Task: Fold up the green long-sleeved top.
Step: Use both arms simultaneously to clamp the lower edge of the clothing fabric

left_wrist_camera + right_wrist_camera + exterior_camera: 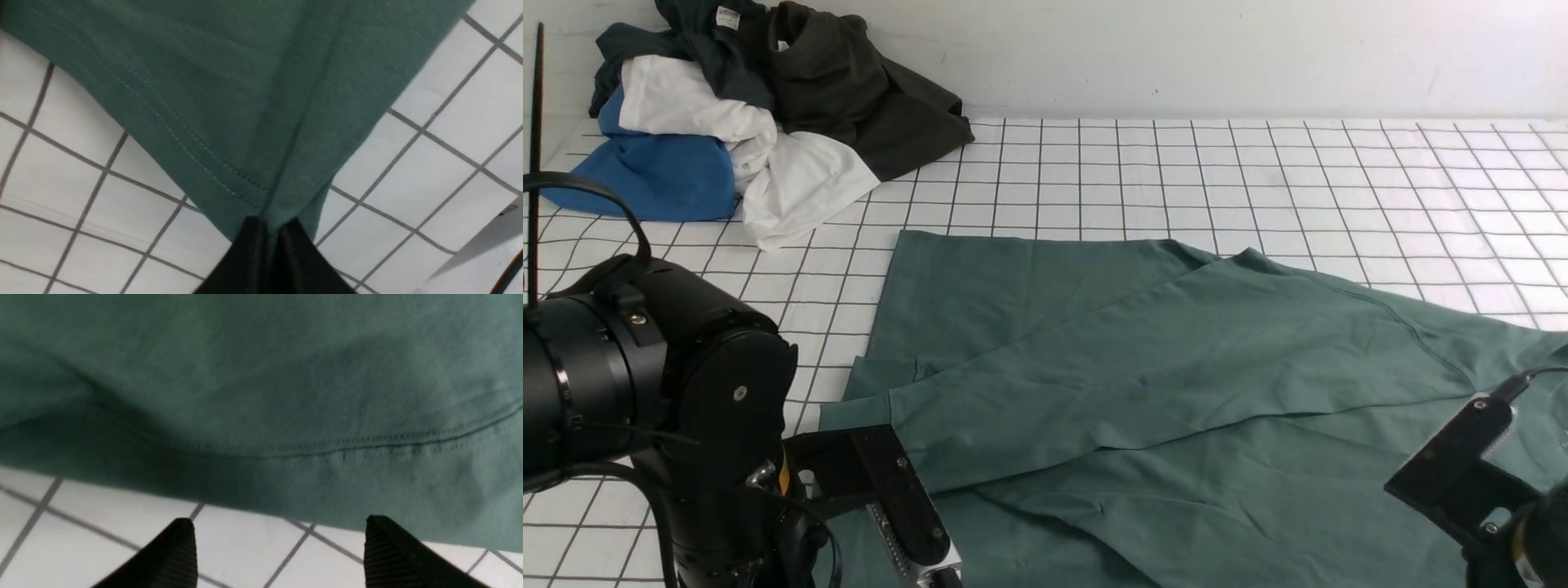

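Handling: soft, limp and light for its size; sags wherever unsupported, creases easily, unlikely to tear or to slip from ribbed pads.
Place: green top (1143, 367) lies spread over the near half of the table (1258, 180), reaching from the left arm across to the right arm, with one flap laid diagonally over the body and shallow wrinkles along it.
Left side: left gripper (269, 228) clamped tight on a stitched hem corner of the green top, drawing the cloth to a point at the jaws.
Right side: right gripper (280, 526) stands wide apart with nothing between the jaws, tips over bare table just beside the top's stitched edge, not touching it.
Where to hold: best judged at hems and corners, for the firmer bite of doubled, stitched cloth; a pinch in mid-panel probably catches one layer only and drags wrinkles.
Likely next hold: the stitched edge right in front of the right gripper, taken deep enough to catch every layer there.
Risk: lifting by one corner alone probably skews the fold and trails the rest.
Nearby: pile of other clothes (752, 114) at the far left, well apart from the green top.
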Controlling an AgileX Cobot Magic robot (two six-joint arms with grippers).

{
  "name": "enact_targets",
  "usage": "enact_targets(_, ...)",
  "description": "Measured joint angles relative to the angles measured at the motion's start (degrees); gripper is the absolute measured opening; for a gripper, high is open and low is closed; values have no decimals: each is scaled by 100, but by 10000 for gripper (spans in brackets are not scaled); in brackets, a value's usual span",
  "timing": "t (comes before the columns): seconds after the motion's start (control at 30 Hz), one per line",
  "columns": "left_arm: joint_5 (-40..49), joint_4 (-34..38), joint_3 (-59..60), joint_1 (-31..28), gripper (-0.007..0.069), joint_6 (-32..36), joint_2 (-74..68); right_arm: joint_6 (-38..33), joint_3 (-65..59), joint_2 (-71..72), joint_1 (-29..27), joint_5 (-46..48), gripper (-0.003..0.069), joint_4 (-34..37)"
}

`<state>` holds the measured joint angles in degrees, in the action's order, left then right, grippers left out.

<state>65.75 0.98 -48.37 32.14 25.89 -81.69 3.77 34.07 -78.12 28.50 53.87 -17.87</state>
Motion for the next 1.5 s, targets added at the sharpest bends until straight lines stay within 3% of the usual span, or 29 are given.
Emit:
enact_targets(0.17, 0, 76, 0, 0, 6, 11, 0, -181, 119, -448, -300, -158, 467, 9)
enact_targets(0.37, 0, 137, 0, 0, 6, 101, 0, -911, 124, -802, -346, -168, 426, 322)
enact_targets(0.57, -7, 149, 0, 0, 6, 111, 0, -1126, 255, -1045, -346, -50, 393, 350)
enact_targets(0.73, -7, 151, 0, 0, 6, 111, 0, -1180, 273, -1091, -346, -16, 260, 502)
enact_targets(0.87, -7, 163, 0, 0, 6, 111, 0, -1180, 273, -1072, -346, -16, 50, 574)
enact_targets(0.93, -7, 163, 0, 0, 6, 111, 0, -1180, 273, -1009, -346, -27, 8, 515)
enact_targets(1.23, 9, 163, -373, -344, 6, 117, 149, -1180, 1172, -418, -563, 732, -14, 294)
enact_targets(1.33, 9, 195, -562, -544, 6, 123, 152, -1110, 1416, -407, -757, 963, -14, 444)
enact_targets(1.5, 94, 388, -614, -686, 6, 168, 152, -422, 1389, -150, -879, 1266, -14, 1124)
